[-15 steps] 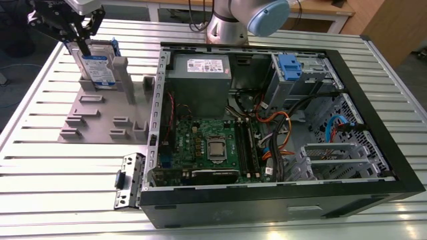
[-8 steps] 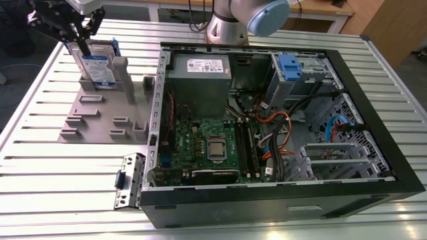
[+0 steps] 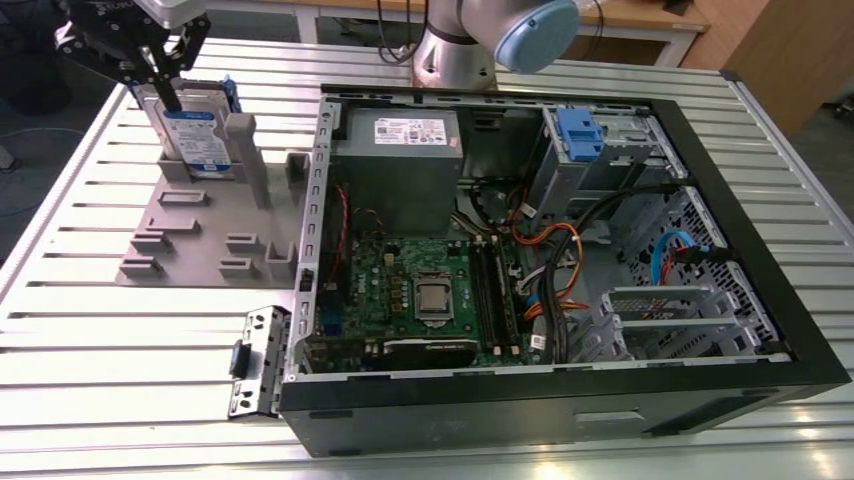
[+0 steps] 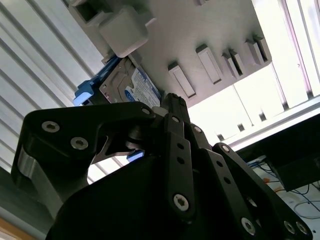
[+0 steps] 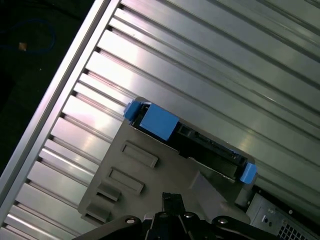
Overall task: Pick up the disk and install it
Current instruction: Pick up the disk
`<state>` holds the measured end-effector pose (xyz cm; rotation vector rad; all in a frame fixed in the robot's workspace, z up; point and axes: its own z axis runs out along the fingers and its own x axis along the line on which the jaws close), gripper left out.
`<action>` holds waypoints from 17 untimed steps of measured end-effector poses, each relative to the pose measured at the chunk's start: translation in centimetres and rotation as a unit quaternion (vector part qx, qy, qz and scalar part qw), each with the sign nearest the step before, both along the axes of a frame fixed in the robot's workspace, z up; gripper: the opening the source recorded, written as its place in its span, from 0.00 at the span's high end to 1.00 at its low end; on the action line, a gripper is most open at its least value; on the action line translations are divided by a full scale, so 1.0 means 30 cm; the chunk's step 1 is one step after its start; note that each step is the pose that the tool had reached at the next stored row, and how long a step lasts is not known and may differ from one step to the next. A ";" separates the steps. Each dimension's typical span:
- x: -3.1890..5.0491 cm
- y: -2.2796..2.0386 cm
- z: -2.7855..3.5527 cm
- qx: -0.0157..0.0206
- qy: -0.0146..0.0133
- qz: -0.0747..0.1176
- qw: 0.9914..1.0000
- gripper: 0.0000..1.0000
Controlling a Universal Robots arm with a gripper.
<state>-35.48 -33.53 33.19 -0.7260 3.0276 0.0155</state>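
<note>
One robot gripper (image 3: 163, 85) hangs at ten o'clock of the exterior view, right over the hard disk (image 3: 200, 140), which stands on edge in a slot of a grey holding fixture (image 3: 200, 235) on the slatted aluminium table (image 3: 120, 330). The tool is shut on nothing, not clenched on the drive. In the first wrist view the disk (image 5: 200, 145) shows edge-on with its blue bracket at both ends. In the second wrist view its labelled face (image 4: 135, 87) sits just beyond the gripper. The open computer case (image 3: 534, 395) lies toward three o'clock, with a grey power supply (image 3: 400, 165) and a blue drive-bay clip (image 3: 577, 130) inside. The pick-up looks to be the step in hand: it likely calls for a centred hold on the top edge and a straight pull along the slot, so the bracket does not snag. The drive's white-and-blue label and the power supply's white sticker carry print too small to read.
</note>
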 end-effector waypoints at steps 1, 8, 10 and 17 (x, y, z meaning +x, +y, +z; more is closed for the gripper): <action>0.000 0.000 0.000 0.000 0.000 0.001 1.000 0.90; 0.000 0.000 0.000 0.000 0.000 0.009 1.000 0.90; 0.000 0.000 0.000 0.000 0.000 0.011 1.000 0.90; 0.000 0.000 0.000 0.000 0.000 0.019 1.000 0.90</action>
